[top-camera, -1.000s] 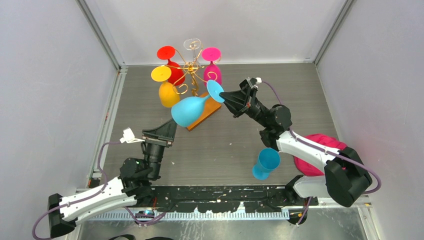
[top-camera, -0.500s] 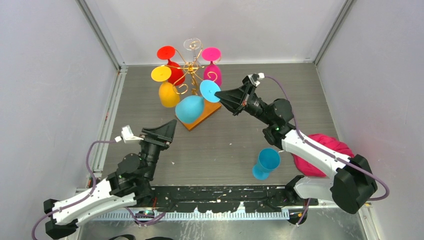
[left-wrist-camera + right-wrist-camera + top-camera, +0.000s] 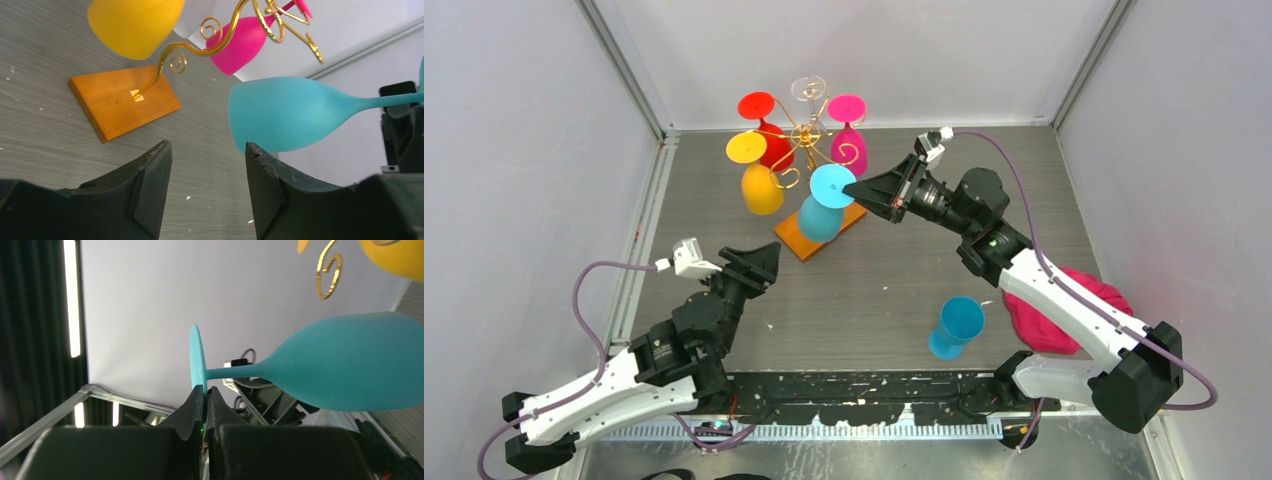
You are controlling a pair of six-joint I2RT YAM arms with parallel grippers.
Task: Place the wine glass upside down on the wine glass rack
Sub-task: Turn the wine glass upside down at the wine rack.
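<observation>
The blue wine glass (image 3: 820,216) hangs bowl-down over the front corner of the wine glass rack's orange wooden base (image 3: 788,241). My right gripper (image 3: 857,187) is shut on the rim of its round foot (image 3: 832,185). In the right wrist view the foot's edge sits pinched between the fingers of the right gripper (image 3: 205,390), and the stem and bowl (image 3: 350,365) run off to the right. The gold wire rack (image 3: 804,135) stands just behind the glass. My left gripper (image 3: 759,262) is open and empty, well above the table, looking across at the glass (image 3: 285,120) and the base (image 3: 122,100).
Red (image 3: 764,125), yellow (image 3: 759,185), pink (image 3: 849,135) and clear (image 3: 808,88) glasses hang on the rack. Another blue glass (image 3: 954,325) stands upright near the right arm. A pink cloth (image 3: 1074,310) lies at the right. Grey walls close in the table on three sides.
The right gripper has swung the blue glass from lying tilted to nearly bowl-down, its foot moving left toward the rack. The left gripper has turned and sunk a little.
</observation>
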